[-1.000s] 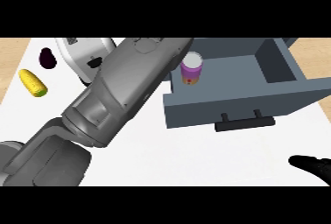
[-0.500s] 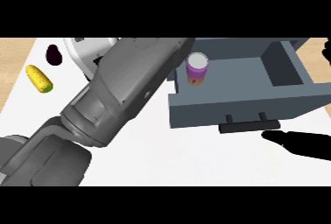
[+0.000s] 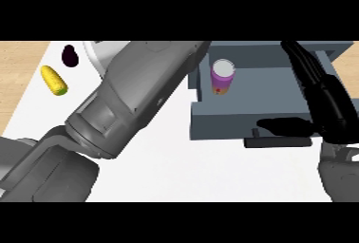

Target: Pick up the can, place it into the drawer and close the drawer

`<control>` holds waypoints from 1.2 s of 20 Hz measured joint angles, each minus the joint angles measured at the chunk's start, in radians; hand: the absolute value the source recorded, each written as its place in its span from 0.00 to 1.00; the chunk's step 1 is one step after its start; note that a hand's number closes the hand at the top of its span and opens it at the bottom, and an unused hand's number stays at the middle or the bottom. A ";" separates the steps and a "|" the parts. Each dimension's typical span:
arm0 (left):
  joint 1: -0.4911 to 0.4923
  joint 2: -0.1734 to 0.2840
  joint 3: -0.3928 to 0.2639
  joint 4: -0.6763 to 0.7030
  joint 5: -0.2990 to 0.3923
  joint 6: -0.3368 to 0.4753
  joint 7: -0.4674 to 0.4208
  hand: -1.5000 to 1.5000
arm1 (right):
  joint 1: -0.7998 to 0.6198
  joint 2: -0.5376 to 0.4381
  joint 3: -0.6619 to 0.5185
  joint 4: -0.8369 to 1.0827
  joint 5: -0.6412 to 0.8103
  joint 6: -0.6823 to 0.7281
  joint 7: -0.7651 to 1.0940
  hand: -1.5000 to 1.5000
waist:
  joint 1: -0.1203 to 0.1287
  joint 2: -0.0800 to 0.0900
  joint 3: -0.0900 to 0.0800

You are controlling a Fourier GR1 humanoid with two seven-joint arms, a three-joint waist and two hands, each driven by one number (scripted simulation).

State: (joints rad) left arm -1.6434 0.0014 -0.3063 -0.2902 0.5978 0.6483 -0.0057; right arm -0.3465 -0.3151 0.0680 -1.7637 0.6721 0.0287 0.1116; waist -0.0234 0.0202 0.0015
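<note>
**Can upright in the open drawer, my right hand at the drawer's front**

The can [image 3: 223, 77] stands upright inside the grey drawer [image 3: 210, 118], close to the drawer's left wall and well back from its front panel. My right hand [image 3: 329, 104] is at the opposite side of the drawer from the can: its black fingers [image 3: 308, 64] run straight along the drawer's right wall, and the thumb [image 3: 286, 126] lies across the front panel just above the dark handle [image 3: 277, 141]. The hand is open, fingers extended, holding nothing, and apart from the can.

My left forearm [image 3: 133, 104] crosses diagonally just left of the drawer, its upper end reaching past the drawer's left rear corner. My left hand is hidden beyond it, so I cannot tell whether it is open or closed.

The drawer is pulled out and the can is the only thing I see in it.

The can is a short cylinder with a purple body, a pale round top and a small orange-red mark low on its side.

Far left of the drawer, on the white counter [image 3: 182, 171], lie a yellow corn cob [image 3: 54, 80] and a dark purple eggplant [image 3: 69, 55].
</note>
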 measured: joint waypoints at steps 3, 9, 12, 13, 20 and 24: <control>-0.006 0.002 0.008 0.000 -0.003 -0.009 0.003 0.00 | -0.038 0.008 0.033 0.125 0.087 -0.053 -0.038 0.00 | 0.012 -0.002 0.000; 0.010 0.024 0.022 -0.016 -0.008 -0.032 0.015 0.00 | -0.137 0.056 0.064 0.402 0.213 -0.188 -0.112 0.00 | 0.034 -0.006 0.000; 0.030 0.050 0.025 -0.035 -0.017 -0.044 0.029 0.00 | -0.190 0.088 0.062 0.528 0.258 -0.259 -0.132 0.00 | 0.043 -0.009 -0.001; 0.032 0.062 0.030 -0.037 -0.017 -0.051 0.033 0.00 | -0.218 0.099 0.059 0.574 0.272 -0.281 -0.135 0.00 | 0.044 -0.008 0.000; 0.088 0.123 0.021 -0.107 -0.042 -0.071 0.070 0.00 | -0.385 0.129 -0.004 0.867 0.347 -0.454 -0.147 0.00 | 0.069 -0.012 -0.001; 0.109 0.155 0.016 -0.147 -0.054 -0.086 0.105 0.00 | -0.489 0.134 -0.043 1.013 0.372 -0.543 -0.157 0.00 | 0.080 -0.010 -0.001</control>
State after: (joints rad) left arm -1.5345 0.1563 -0.2901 -0.4370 0.5441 0.5622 0.0992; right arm -0.8351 -0.1812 0.0249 -0.7509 1.0438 -0.5142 -0.0454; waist 0.0566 0.0099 0.0009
